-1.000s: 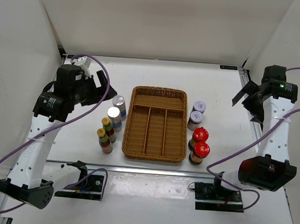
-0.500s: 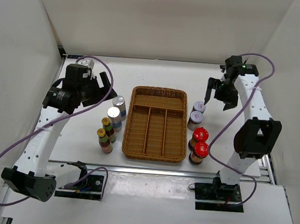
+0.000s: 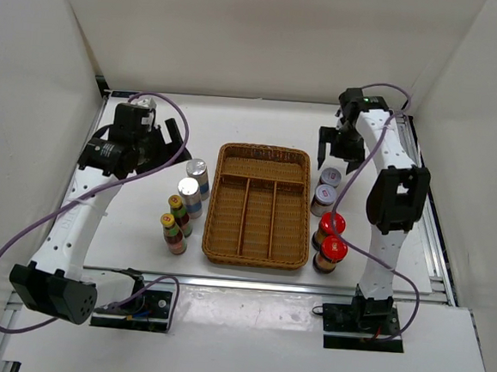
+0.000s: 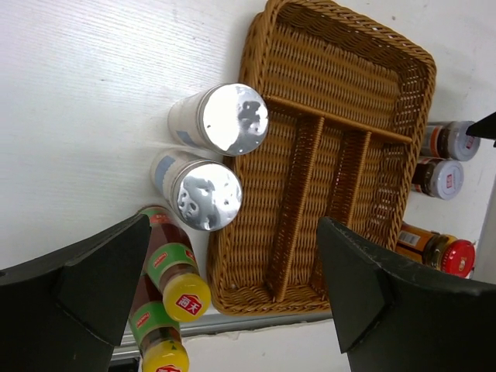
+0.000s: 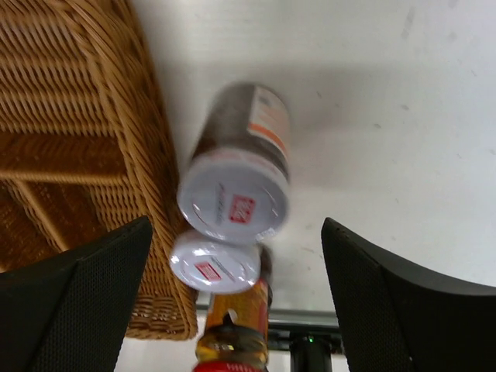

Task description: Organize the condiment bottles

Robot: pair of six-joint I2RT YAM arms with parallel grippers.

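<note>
Robot lab, a boxed test cell. Plain white panels point(image 3: 243, 39) close me in at the back and on both sides. The white table point(image 3: 262, 122) has an aluminium rail point(image 3: 258, 283) along its near edge. My left arm point(image 3: 69, 224) and right arm point(image 3: 391, 197) stand there on black base plates point(image 3: 144, 305) with bare wiring. Purple cable point(image 3: 158, 95) loops loose off each arm. Props on the table: one wicker tray point(image 3: 264, 150) and small condiment bottles point(image 3: 189, 187) set in neat pairs.

Eight bottles, all upright, in close pairs. Seen from the top, at 9 o'clock: two silver-topped tall bottles point(image 3: 198, 168), with two yellow-capped bottles point(image 3: 176, 204) with green-and-red labels at their 7 o'clock. At 3 o'clock: two grey-lidded jars point(image 3: 330, 176), with two red-capped dark bottles point(image 3: 332, 223) at their 6 o'clock.
</note>
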